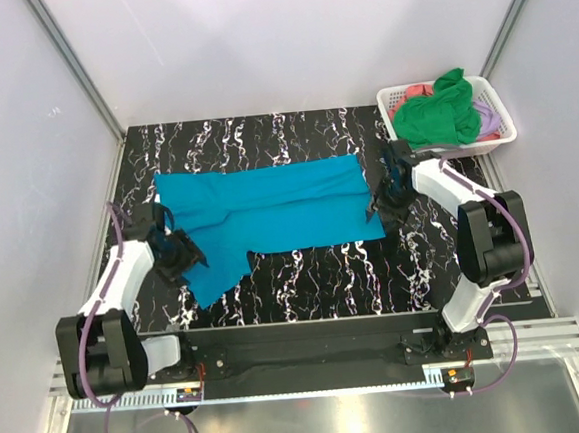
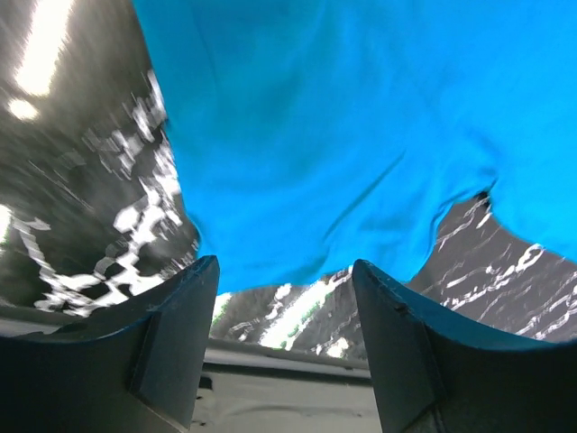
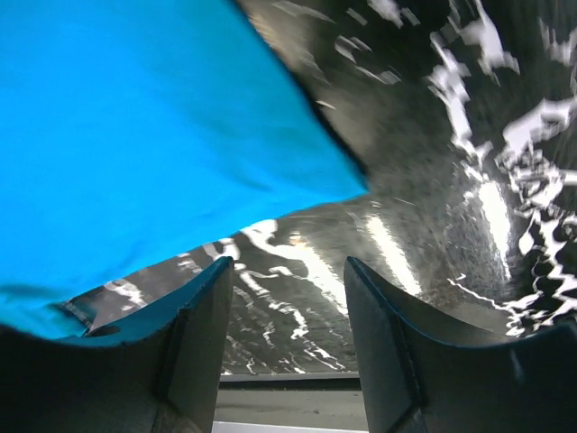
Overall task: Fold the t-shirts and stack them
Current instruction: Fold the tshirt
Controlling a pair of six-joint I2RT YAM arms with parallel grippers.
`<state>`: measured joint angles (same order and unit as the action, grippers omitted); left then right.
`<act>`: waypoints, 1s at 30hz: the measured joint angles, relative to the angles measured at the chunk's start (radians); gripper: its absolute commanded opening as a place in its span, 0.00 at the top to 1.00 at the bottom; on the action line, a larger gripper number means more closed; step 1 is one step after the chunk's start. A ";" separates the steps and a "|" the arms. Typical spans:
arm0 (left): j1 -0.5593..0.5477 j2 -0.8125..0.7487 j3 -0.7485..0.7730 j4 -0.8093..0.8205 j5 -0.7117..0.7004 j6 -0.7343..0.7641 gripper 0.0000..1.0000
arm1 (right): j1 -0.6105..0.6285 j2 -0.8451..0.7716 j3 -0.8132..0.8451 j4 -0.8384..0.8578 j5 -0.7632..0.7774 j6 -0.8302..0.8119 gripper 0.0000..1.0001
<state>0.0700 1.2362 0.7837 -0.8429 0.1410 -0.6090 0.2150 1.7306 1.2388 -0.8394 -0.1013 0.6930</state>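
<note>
The blue shirt (image 1: 269,213) lies spread flat on the desk (image 1: 314,275), long side across it, with one sleeve pointing to the near left corner. I judge that it is laid out so because a flat cloth gives clean edges to fold over. The left claw (image 1: 184,253) is low at the sleeve end and the right claw (image 1: 387,201) is low at the opposite end, one at each short side, which suits a fold that needs both ends lifted together. In the left wrist view the left claw (image 2: 284,271) stands well open; the cloth edge is just beyond the tips and only desk shows in the gap, so it holds nothing. In the right wrist view the right claw (image 3: 288,266) is also well open; the shirt corner reaches to one finger (image 3: 203,334), but nothing is between the two. At the far right corner is a white basket (image 1: 504,137) with the green shirt (image 1: 437,115) on top and a pink shirt (image 1: 416,91) and a lilac shirt (image 1: 487,116) under it, probably waiting their turn. No folded pile is visible, so the task seems to be in an early part.
</note>
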 measured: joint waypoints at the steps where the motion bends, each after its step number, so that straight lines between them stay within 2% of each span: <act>1: -0.016 -0.021 -0.030 0.002 0.006 -0.024 0.30 | 0.000 -0.004 -0.039 0.015 0.001 0.022 0.41; 5: -0.059 -0.117 -0.162 0.028 0.027 -0.121 0.30 | 0.000 -0.006 -0.127 0.086 0.002 0.074 0.40; 9: -0.061 -0.204 -0.253 0.036 0.035 -0.202 0.29 | -0.002 -0.005 -0.138 0.150 0.001 0.108 0.40; 17: -0.116 -0.267 -0.269 -0.009 -0.037 -0.310 0.29 | -0.006 -0.006 -0.163 0.216 0.002 0.134 0.40; 23: -0.155 -0.304 -0.269 -0.084 -0.136 -0.393 0.36 | -0.008 -0.006 -0.182 0.234 0.002 0.134 0.42; 28: -0.167 -0.329 -0.282 -0.053 -0.184 -0.452 0.39 | -0.008 -0.006 -0.214 0.254 0.002 0.141 0.44; 30: -0.167 -0.328 -0.305 -0.025 -0.192 -0.473 0.44 | -0.008 -0.006 -0.217 0.257 0.002 0.145 0.44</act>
<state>-0.0975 0.9081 0.4789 -0.8677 -0.0505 -1.0821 0.2066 1.7248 1.0222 -0.5823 -0.0994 0.8375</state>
